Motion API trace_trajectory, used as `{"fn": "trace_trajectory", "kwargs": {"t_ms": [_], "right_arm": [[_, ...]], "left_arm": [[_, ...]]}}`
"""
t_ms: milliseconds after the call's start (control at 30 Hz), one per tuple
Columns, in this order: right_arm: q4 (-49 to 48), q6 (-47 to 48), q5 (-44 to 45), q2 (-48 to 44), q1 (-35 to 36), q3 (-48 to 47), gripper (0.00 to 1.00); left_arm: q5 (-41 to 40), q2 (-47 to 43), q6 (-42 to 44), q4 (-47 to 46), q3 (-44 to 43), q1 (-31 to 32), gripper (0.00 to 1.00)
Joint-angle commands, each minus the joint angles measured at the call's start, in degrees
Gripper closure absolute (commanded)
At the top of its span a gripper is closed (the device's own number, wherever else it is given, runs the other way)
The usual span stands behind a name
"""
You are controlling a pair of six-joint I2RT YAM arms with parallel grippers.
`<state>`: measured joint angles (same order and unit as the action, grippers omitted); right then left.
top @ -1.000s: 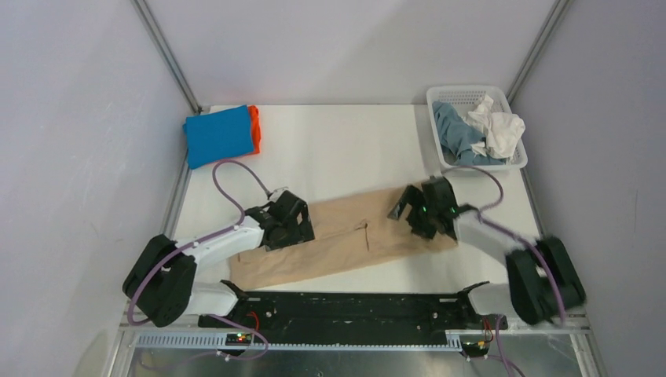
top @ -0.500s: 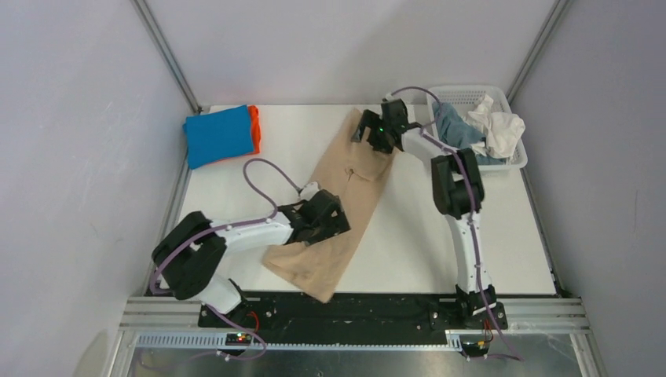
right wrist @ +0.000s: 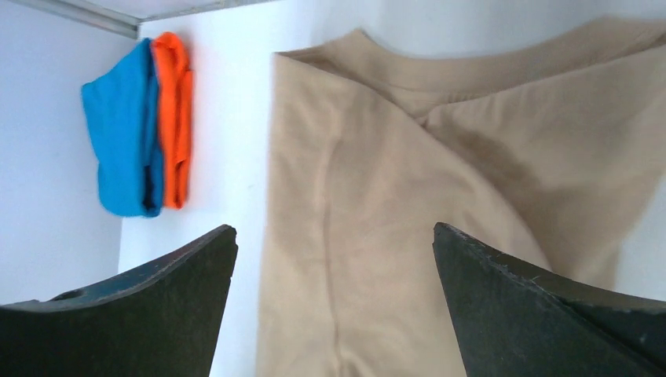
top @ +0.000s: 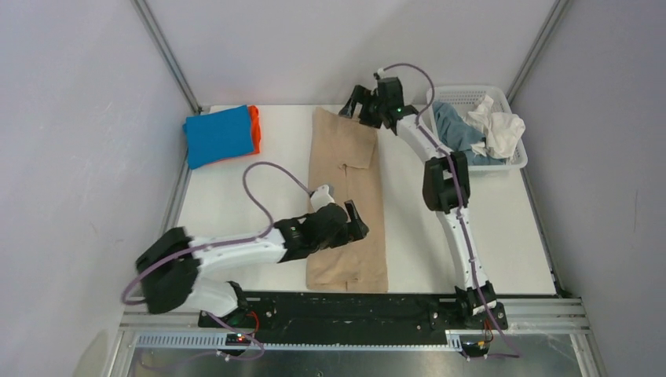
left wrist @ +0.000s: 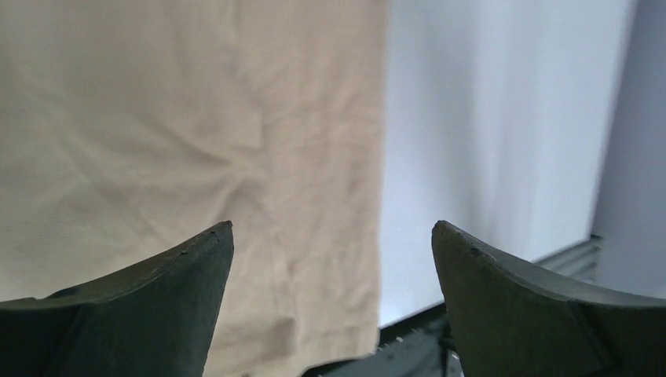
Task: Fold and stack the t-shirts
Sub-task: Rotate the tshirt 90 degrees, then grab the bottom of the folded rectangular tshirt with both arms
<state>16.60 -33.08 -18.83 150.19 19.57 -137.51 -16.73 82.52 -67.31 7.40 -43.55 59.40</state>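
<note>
A beige t-shirt [top: 345, 181] lies flat as a long narrow strip running from the far side of the table to its near edge. My left gripper [top: 357, 222] hovers open over the strip's near right part; in the left wrist view the beige t-shirt [left wrist: 196, 118] fills the left, and the left gripper [left wrist: 331, 236] holds nothing. My right gripper [top: 355, 110] stands open at the collar end, with the beige t-shirt [right wrist: 408, 196] below the empty right gripper [right wrist: 334, 232]. A folded blue t-shirt [top: 220, 135] lies on an orange t-shirt [top: 254, 129] at the far left.
A white mesh basket [top: 514, 161] at the far right holds a grey-blue t-shirt [top: 459, 133] and a crumpled white t-shirt [top: 499, 129]. Bare white table [top: 471, 236] lies right of the strip. A black rail [top: 353, 306] borders the near edge. Grey walls enclose three sides.
The beige t-shirt has swung from lying across the table to lying lengthwise. My right arm has stretched out to the far end; my left gripper has shifted right.
</note>
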Motion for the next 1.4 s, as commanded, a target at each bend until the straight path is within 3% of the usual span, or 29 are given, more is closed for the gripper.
{"fn": "trace_trajectory", "kwargs": {"t_ms": [0,167,300,367,400,500,600,667,833,1067,1233,1367], "right_arm": [[0.98,8.64,-2.36,-21.45,-0.53,4.24,0.01],[9.46,15.55,5.72,-41.35,1.33,22.05,0.0],[10.75,13.38,15.65,-60.34,4.85,48.73,0.01],[9.7,10.0,21.2,-70.33,8.22,68.22,0.01],[9.56,8.93,24.5,-73.61,11.24,72.41,0.01],[10.03,5.03,24.29,-86.29,17.17,86.19,0.01],[11.61,0.07,21.58,-92.9,20.36,93.21,0.01],[12.6,-1.86,19.79,-96.95,23.76,97.47,0.01],[10.93,-11.52,17.76,-99.31,34.41,105.86,0.05],[5.64,-23.77,25.42,-96.43,43.91,112.36,0.19],[5.43,-27.15,27.05,-93.09,46.85,113.4,0.35],[7.17,-32.92,30.65,-90.8,50.0,114.19,0.59]], "left_arm": [[-9.43,-13.25,10.83,4.51,-0.88,1.58,0.0],[-10.18,-21.1,10.96,12.97,4.3,1.45,0.0],[-6.76,-28.97,8.54,17.9,11.54,1.36,0.0],[-4.02,-32.68,7.8,18.74,15.27,1.42,0.0],[-1.99,-33.7,7.67,18.82,16.4,1.44,0.0],[1.75,-36.62,7.15,18.57,20.44,1.58,0.0],[3.41,-35.48,7.37,18.61,21.52,1.81,0.0],[4.65,-33.17,7.54,18.53,21.05,2.27,0.05],[5.82,-27.4,6.23,18.36,20.65,3.58,0.21],[5.57,-22.27,3.44,17.57,20.52,6.34,0.6],[6.73,-22.32,2.54,17.54,22.12,7.13,0.87],[7.19,-23.2,2.35,17.6,22.73,7.14,0.99]]}}
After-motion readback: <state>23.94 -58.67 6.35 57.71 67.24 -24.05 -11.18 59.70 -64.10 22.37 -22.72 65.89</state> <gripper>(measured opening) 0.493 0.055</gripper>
